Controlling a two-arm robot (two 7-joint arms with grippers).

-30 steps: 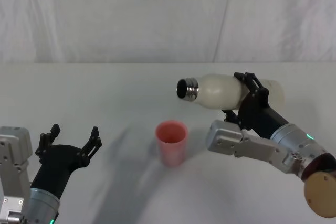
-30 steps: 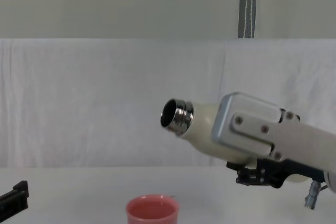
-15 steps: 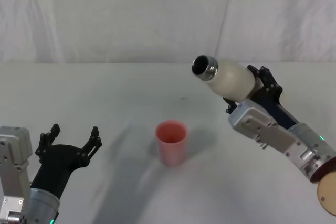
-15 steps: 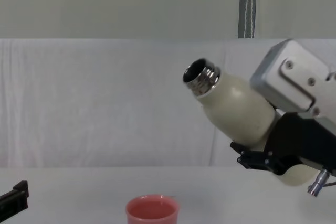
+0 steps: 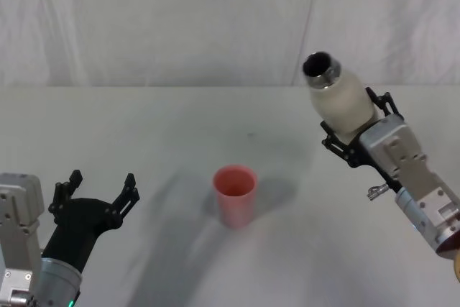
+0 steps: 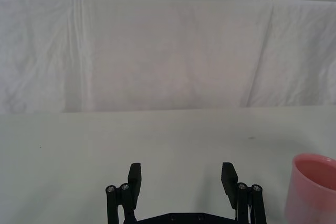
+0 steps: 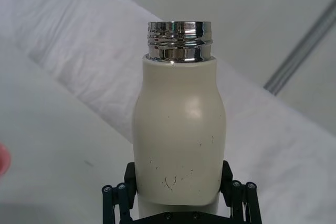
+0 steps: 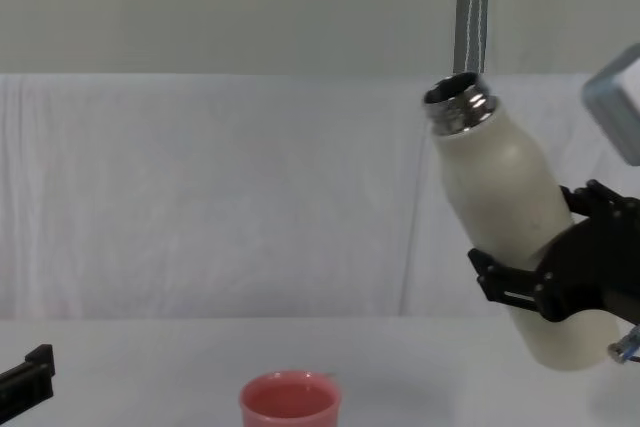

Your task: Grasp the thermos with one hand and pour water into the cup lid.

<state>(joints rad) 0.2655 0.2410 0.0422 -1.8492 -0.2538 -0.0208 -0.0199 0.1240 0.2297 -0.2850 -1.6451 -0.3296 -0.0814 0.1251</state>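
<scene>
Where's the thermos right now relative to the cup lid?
The thermos is held off the table in the right gripper, on the robot's right, behind the pink cup lid, tilted with its open neck up and leaning toward the cup.

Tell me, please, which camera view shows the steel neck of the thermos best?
The right wrist view: the steel neck of the thermos faces the camera close, with its threads plain. The head view looks into the dark mouth from farther off; the chest view shows the neck small, from the side.
</scene>
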